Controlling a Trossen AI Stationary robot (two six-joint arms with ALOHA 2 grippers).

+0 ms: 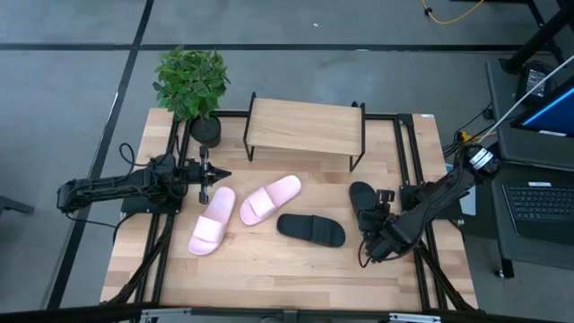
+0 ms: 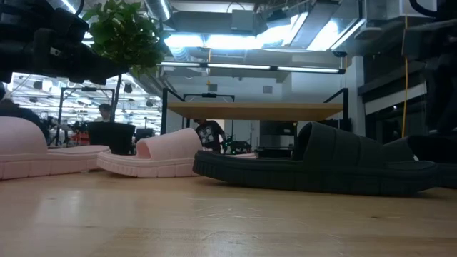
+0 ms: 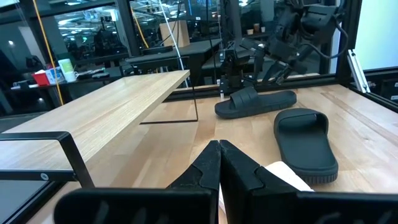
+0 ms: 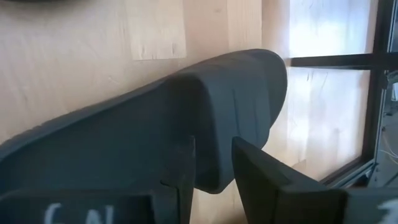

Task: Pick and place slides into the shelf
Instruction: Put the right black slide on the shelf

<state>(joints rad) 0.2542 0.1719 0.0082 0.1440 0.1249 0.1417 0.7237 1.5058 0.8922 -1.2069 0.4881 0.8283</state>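
**User1:** Slides check, near to far. Black slide [image 1: 311, 229] is lying flat closest to the front edge, mid table. 2 pink ones sitting just left of it: left pink slide [image 1: 213, 221] and right pink slide [image 1: 270, 199], side by side, angled, nearly touching at the toe ends. Second black slide [image 1: 364, 203] is lying over on the right, w/ the right gripper [image 1: 377, 215] hovering right at it.

**User2:** Is it gripping tho?

**User1:** Wrist cam is showing the right fingers [image 4: 249, 171] slightly apart, straddling the edge of that black slide [image 4: 186, 124]. Jaws are standing partly open around the edge, not squeezing afaict. Slide is resting on the table [image 1: 287, 278], not lifted.

**User2:** Left arm?

**User1:** Left gripper [image 1: 218, 173] is parking on the left side, just behind the left pink slide, fingers [image 3: 219, 168] pinched fully together, nothing btwn them. Not touching any slide.

**User2:** And the shelf?

**User1:** Shelf [image 1: 305, 127] is standing at the back of the table, center, wood top bare, zero slides on it. Potted plant [image 1: 191, 85] is sitting at its left, back corner.
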